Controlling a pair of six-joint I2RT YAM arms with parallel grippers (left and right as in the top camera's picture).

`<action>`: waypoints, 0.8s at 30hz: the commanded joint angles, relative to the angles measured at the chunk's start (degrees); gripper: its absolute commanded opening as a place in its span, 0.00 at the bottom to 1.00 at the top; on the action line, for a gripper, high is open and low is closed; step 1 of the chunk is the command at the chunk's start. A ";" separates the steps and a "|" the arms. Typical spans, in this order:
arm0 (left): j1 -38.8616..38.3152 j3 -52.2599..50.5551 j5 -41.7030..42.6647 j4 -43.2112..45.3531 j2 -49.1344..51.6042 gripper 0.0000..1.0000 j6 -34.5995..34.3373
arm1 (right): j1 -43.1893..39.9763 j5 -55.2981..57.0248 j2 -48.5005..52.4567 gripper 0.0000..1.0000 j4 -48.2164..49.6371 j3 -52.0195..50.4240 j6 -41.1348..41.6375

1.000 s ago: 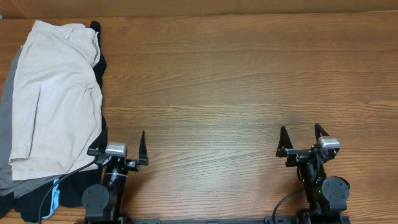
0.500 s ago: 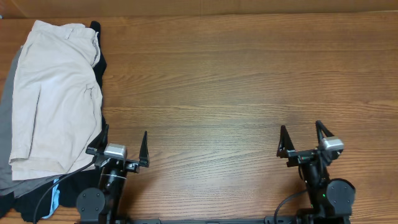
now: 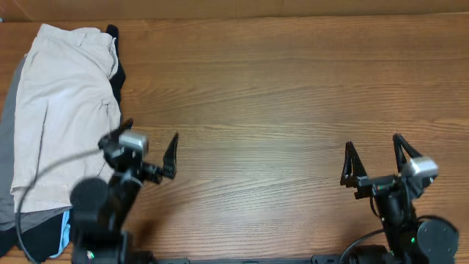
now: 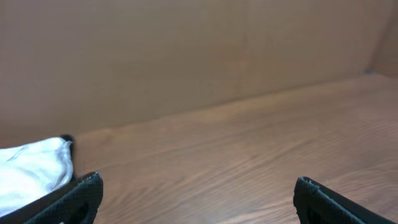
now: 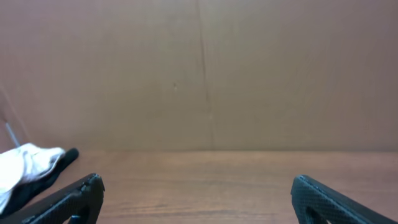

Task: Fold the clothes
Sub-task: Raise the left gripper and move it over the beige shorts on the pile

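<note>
Cream shorts [image 3: 66, 110] lie at nine o'clock on the tabletop [image 3: 278, 88], seemingly halved lengthwise. Left gripper [image 3: 150, 136] and right gripper [image 3: 374, 144] both gape empty, so most folding looks undone

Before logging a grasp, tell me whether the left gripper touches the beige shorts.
No. Overhead, left gripper overlaps the shorts at their edge; but it is well above them.

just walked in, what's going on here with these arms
Two robot arms are at a table with beige shorts lying on a grey garment and a black garment at its left end. The left gripper, open, is beside the shorts' right edge; the right gripper, open, is over bare wood far from them. Nothing is held yet.
</note>
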 commanded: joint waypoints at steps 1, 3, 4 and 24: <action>-0.37 12.24 7.15 -5.18 10.60 1.00 -0.57 | -0.11 -3.48 6.60 1.00 -1.62 6.49 -0.02; -0.37 18.86 7.78 -10.43 16.59 1.00 -0.57 | -0.11 -4.00 10.95 1.00 -3.67 9.68 -0.02; -0.37 21.90 7.76 -13.00 19.19 1.00 -0.55 | -0.11 -4.13 13.29 1.00 -4.96 11.39 -0.02; -0.37 49.64 2.60 -32.92 51.23 1.00 0.70 | -0.11 -12.17 60.59 1.00 -26.77 39.87 -0.02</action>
